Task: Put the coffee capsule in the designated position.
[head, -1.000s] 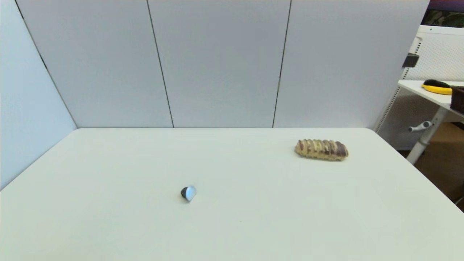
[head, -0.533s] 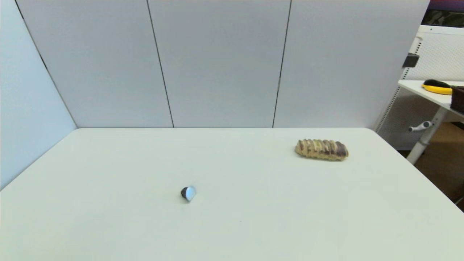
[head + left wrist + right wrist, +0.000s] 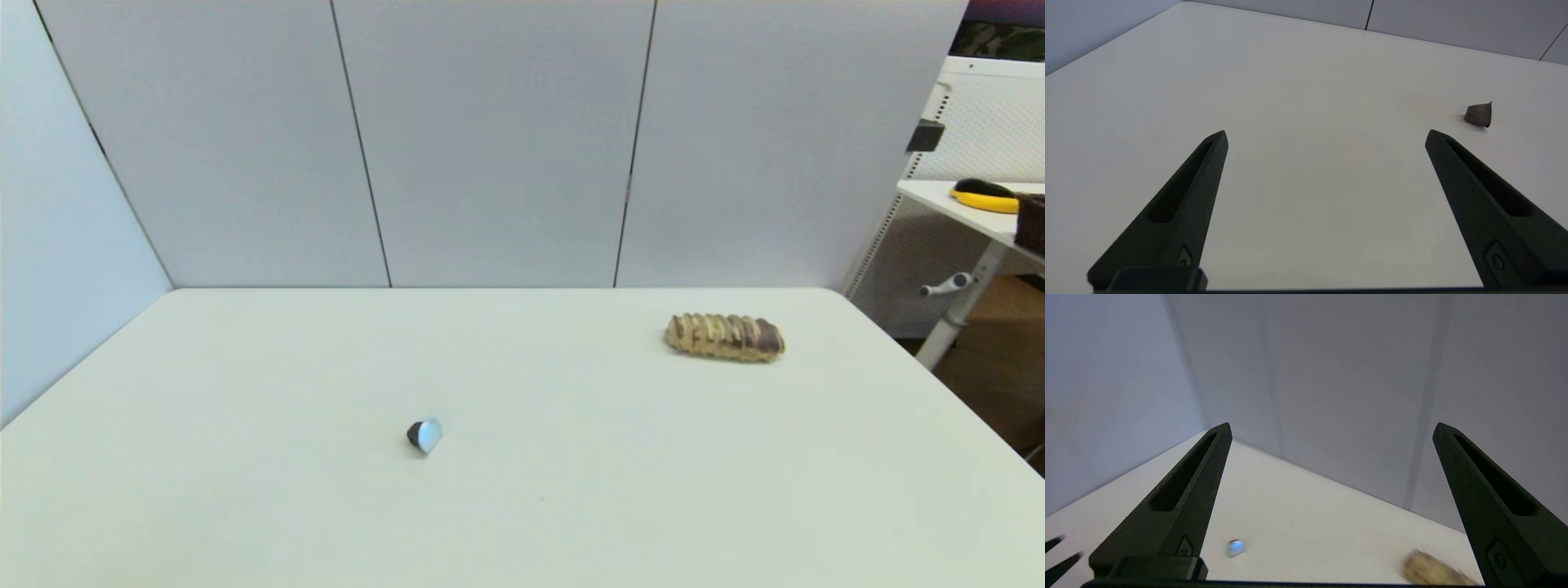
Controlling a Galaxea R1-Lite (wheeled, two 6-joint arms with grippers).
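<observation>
Nothing on the table has shifted over the last second: the coffee capsule point(image 3: 424, 435) lies untouched on the counter point(image 3: 245, 367), so we have not begun. Our left jaws point(image 3: 1327, 136) gape wide, capsule beyond one tip; our right jaws point(image 3: 1333, 430) gape too, capsule far ahead.

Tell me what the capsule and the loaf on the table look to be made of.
Coffee capsule: dark, matte body, likely plastic or coated metal; its round face gleams pale silvery blue, like foil. Bread loaf: tan crust with brown stripes and a ridged, dull surface, like baked dough, though it could be a replica.
</observation>
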